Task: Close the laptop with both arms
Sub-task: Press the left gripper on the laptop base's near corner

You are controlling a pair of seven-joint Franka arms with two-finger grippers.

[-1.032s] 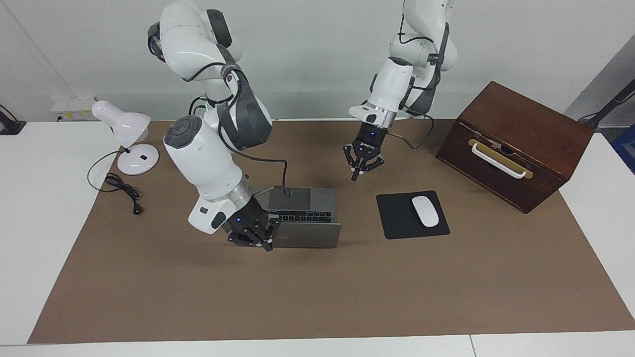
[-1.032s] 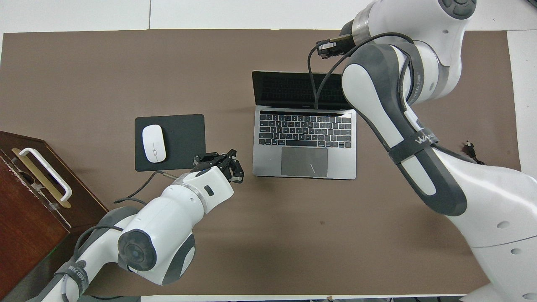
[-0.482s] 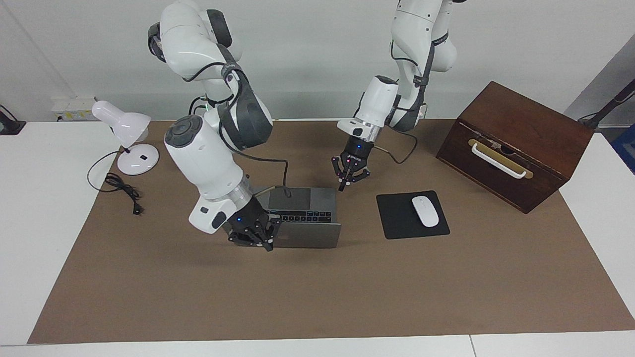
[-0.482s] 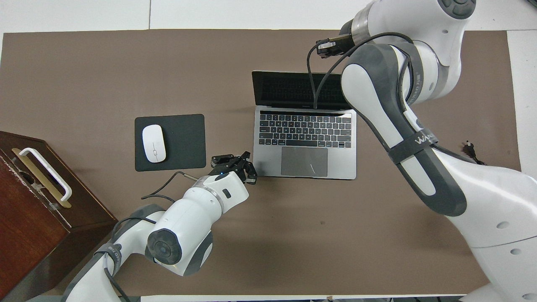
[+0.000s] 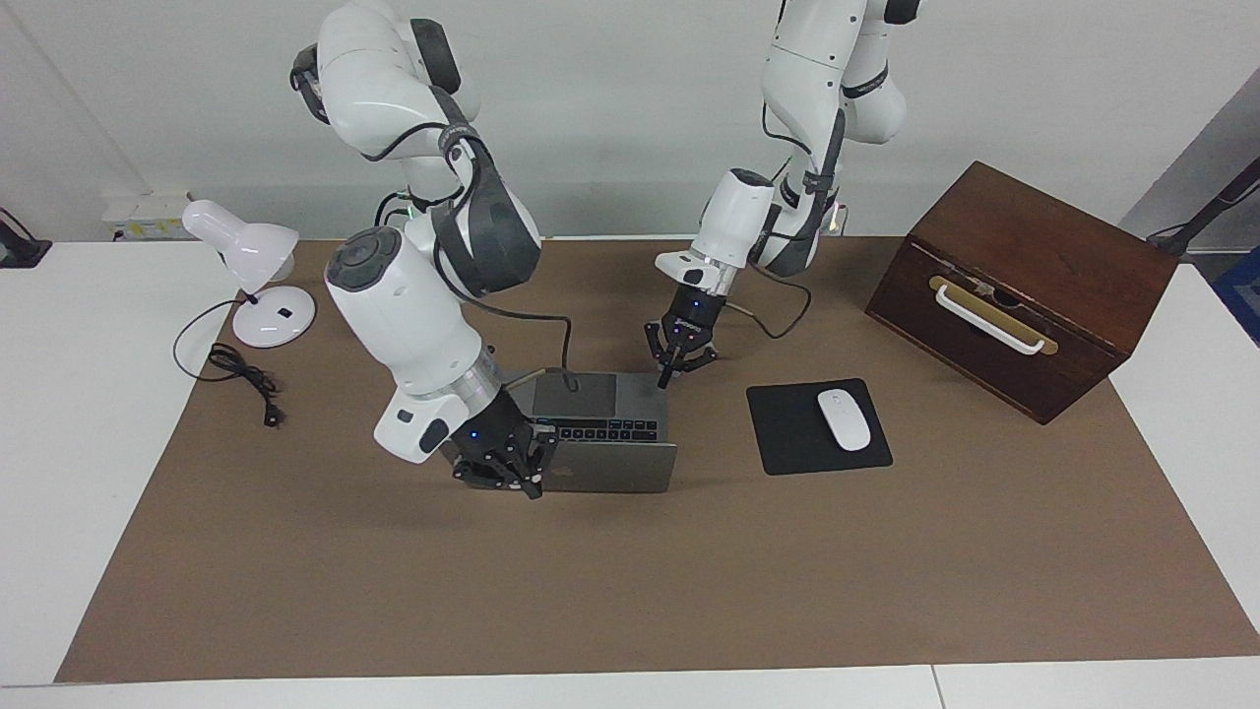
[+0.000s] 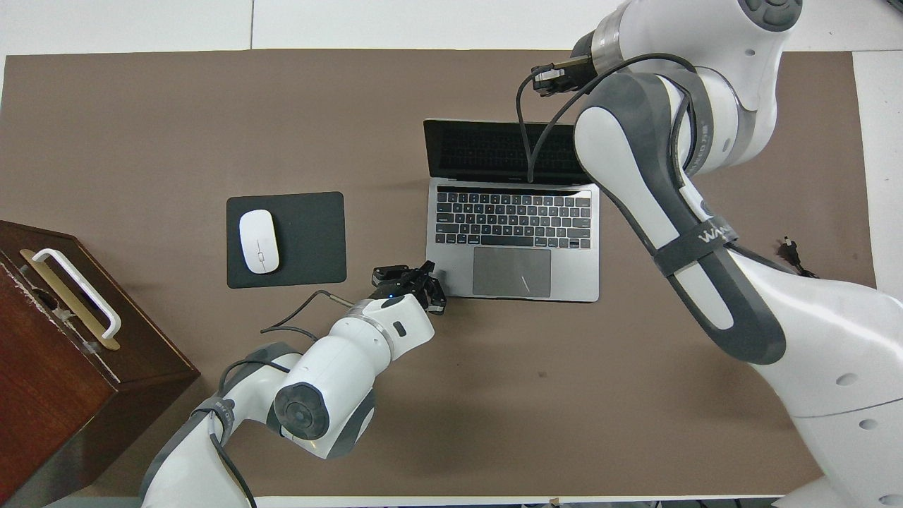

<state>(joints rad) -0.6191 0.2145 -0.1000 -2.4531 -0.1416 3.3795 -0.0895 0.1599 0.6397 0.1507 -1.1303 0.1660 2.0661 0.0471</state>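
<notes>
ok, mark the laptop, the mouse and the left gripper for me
laptop (image 6: 511, 272): overhead view, on the grey trackpad.
mouse (image 5: 844, 419): facing view, middle of its white shell, on the black pad.
left gripper (image 5: 667, 379): facing view, at its closed fingertips, over the laptop's corner nearest the robots.

The open laptop (image 6: 513, 243) sits at the centre of the frame on the brown mat (image 6: 141, 113), its dark screen toward the top. The left gripper (image 6: 413, 279), fingertips together, is over the laptop's lower left corner. The right arm (image 6: 656, 176) crosses the laptop's right edge, its gripper partly hidden. At centre left a white mouse (image 6: 258, 241) lies on a black mouse pad (image 6: 310, 236). A wooden box (image 6: 42, 353) fills the lower left.
</notes>
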